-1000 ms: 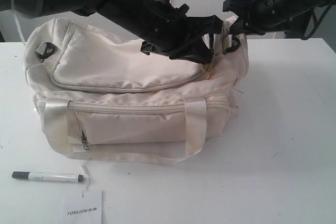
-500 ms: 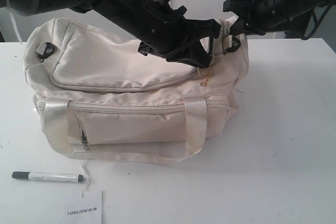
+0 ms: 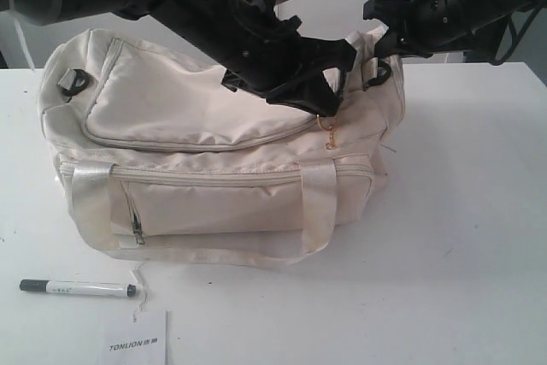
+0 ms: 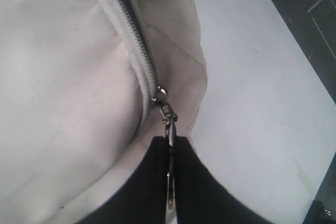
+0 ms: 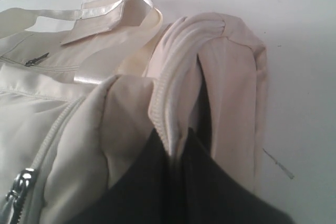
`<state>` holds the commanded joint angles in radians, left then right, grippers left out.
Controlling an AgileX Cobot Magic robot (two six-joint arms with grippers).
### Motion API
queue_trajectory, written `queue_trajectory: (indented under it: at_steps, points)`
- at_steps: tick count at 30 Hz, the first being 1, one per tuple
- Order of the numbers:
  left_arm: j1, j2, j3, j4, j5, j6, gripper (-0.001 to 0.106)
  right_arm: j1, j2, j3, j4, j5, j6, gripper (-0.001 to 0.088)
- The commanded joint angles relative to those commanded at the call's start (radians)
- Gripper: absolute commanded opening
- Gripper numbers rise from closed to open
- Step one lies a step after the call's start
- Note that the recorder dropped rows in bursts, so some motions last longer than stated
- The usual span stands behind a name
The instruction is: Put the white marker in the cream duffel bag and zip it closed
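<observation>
— Grip status, pls?
— Ok: left hand (image 4: 170, 149) is pinching the zip pull (image 4: 168, 116) on the cream duffel bag (image 3: 205, 108); right hand (image 5: 176, 140) is clamping a fabric fold (image 5: 178, 77) at its end.
— And the white marker (image 3: 77, 287)?
— Lying on the bench (image 3: 461, 228) in front of bag, nr the card (image 3: 137, 341).

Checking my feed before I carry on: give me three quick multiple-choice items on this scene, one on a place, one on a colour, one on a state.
1. Where is the white marker?
A) on the table in front of the cream duffel bag
B) inside the bag
C) on top of the bag
2. What colour is the marker's cap?
A) red
B) yellow
C) dark grey
3. How do the left gripper jaws stand?
A) open above the marker
B) shut on the zipper pull
C) open, touching nothing

1 A: it lies beside the paper card.
2 C: one end is dark.
3 B: the left wrist view shows the pull pinched.
</observation>
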<state>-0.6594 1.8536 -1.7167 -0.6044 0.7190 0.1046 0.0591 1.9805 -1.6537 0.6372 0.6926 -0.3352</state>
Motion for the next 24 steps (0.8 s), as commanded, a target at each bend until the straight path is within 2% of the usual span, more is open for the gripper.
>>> queue_trajectory:
  at_steps: [18, 24]
  points:
    - [0.000, -0.015, 0.000, 0.041, 0.040, 0.007, 0.000, 0.000, 0.000, 0.000, -0.002, 0.012, 0.000, 0.0000]
    - [0.000, -0.015, 0.000, 0.092, 0.076, 0.007, 0.000, 0.000, 0.000, 0.000, -0.004, 0.018, 0.000, 0.0000]
